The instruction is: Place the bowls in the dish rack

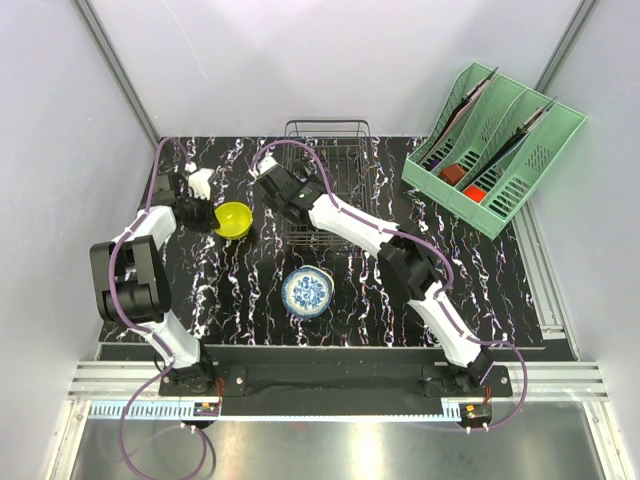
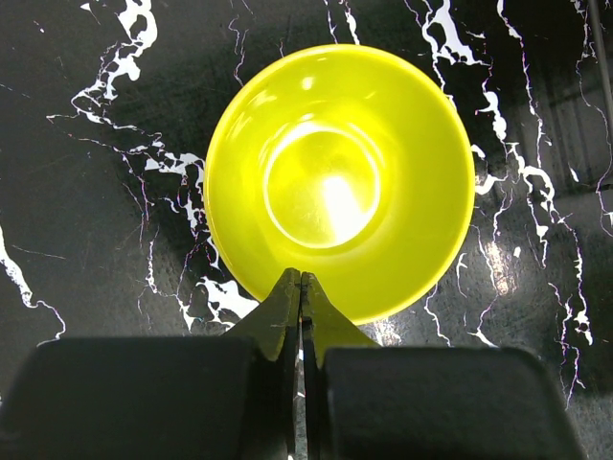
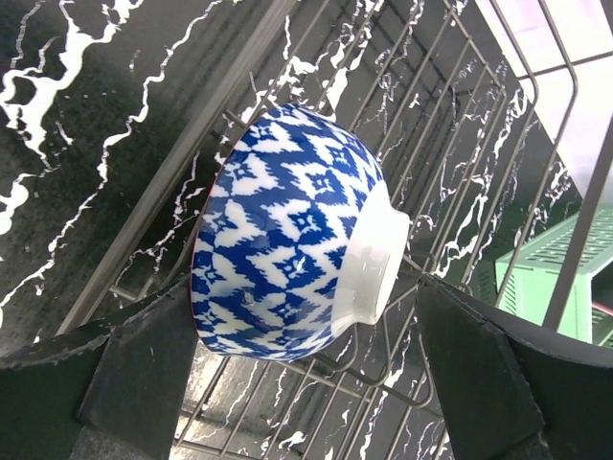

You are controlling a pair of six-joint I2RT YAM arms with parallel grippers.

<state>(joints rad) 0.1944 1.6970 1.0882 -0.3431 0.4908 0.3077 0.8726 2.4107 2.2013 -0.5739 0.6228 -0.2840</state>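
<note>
A: Right jaws gape either side of the blue bowl [image 3: 287, 230], tipped on edge in the dish rack [image 3: 204, 125]. It could topple!
B: Left jaws are shut, empty, at the yellow bowl's rim, left of the rack. Thin grip, it might slip.

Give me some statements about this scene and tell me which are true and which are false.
1. The yellow bowl is inside the rack. False: it is to the left of the rack, and the left gripper is shut at its rim, not holding it.
2. A blue-patterned bowl stands on edge in the rack. True.
3. The right gripper is clamped shut. False: it is open, with its fingers either side of that bowl.
4. A second patterned bowl sits on the table, outside the rack. True.
</note>
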